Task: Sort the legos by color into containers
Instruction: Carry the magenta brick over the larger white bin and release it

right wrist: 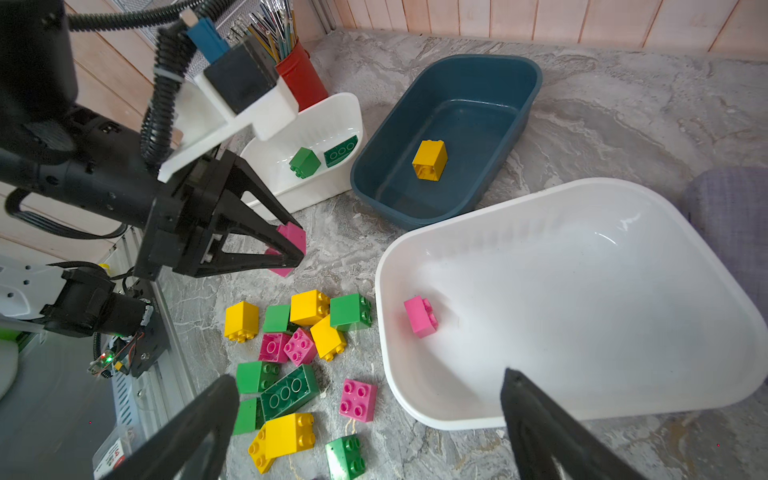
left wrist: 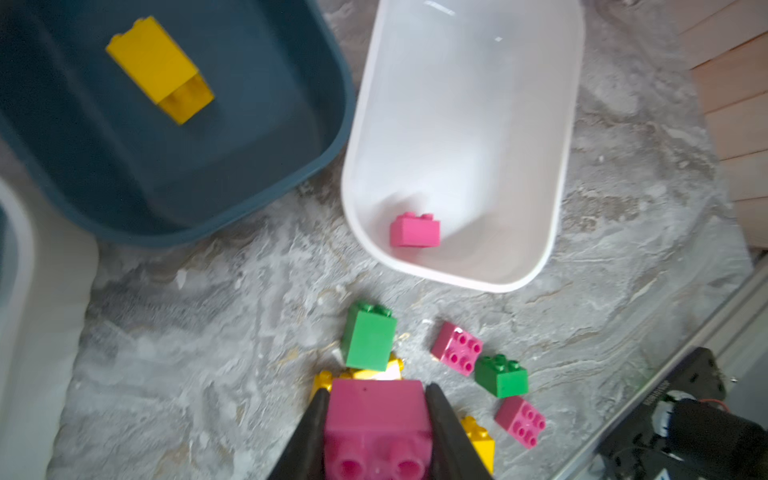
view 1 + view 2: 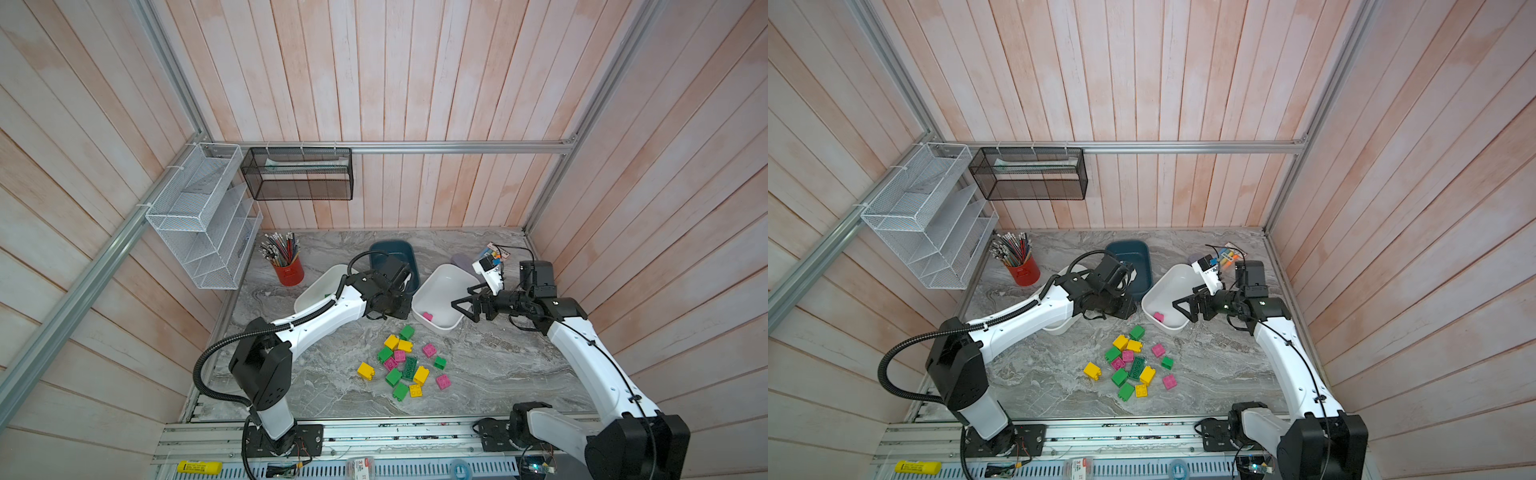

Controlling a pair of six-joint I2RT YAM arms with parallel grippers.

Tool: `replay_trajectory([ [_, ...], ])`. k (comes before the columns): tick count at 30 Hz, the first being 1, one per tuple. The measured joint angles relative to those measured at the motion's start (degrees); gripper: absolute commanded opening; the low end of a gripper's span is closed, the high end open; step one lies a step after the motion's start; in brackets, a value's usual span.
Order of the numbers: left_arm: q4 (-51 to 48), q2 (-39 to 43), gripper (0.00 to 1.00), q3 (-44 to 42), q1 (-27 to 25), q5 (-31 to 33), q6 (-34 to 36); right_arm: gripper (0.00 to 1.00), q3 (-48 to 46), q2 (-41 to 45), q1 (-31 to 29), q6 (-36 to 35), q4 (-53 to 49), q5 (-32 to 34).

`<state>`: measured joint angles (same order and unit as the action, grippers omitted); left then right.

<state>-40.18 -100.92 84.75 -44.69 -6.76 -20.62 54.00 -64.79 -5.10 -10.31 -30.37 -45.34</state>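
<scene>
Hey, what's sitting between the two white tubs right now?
The dark blue tub, holding one yellow brick, sits between them, set slightly farther back. The right wrist view shows it best.

Lab robot cell: aluminium frame (image 3: 415,147), plank walls (image 3: 415,83), marble-print tabletop (image 3: 498,365), arms (image 3: 316,324) bolted to rail (image 3: 395,436)

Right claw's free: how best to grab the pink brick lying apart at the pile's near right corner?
I'd come straight down with the right claw and pinch the pink brick by opposite flat side walls: it lies studs-up, nothing touching it.
</scene>
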Motion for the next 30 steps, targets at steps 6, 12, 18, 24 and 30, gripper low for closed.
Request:
replay_trajectory([
  [6,2.6,-12.8,0.27,11.1,-0.3,-4.0,2.4,0.98,0.0,0.5,0.5,0.7,0.6,0.7],
  [12,2.7,-23.6,0.32,18.8,-1.3,-4.6,4.8,0.98,0.0,0.7,0.8,1.0,0.8,1.4],
  [18,1.0,-27.4,0.72,24.1,-1.6,-2.5,6.7,0.98,0.3,0.7,0.9,1.1,0.6,1.8],
  [24,-1.3,-19.8,0.78,20.5,-1.6,-1.7,7.8,0.98,0.5,0.9,1.1,1.0,0.5,1.7],
  [30,-4.8,0.0,0.78,6.1,-1.6,-0.2,5.7,0.98,0.5,0.9,1.1,1.0,0.6,1.2],
])
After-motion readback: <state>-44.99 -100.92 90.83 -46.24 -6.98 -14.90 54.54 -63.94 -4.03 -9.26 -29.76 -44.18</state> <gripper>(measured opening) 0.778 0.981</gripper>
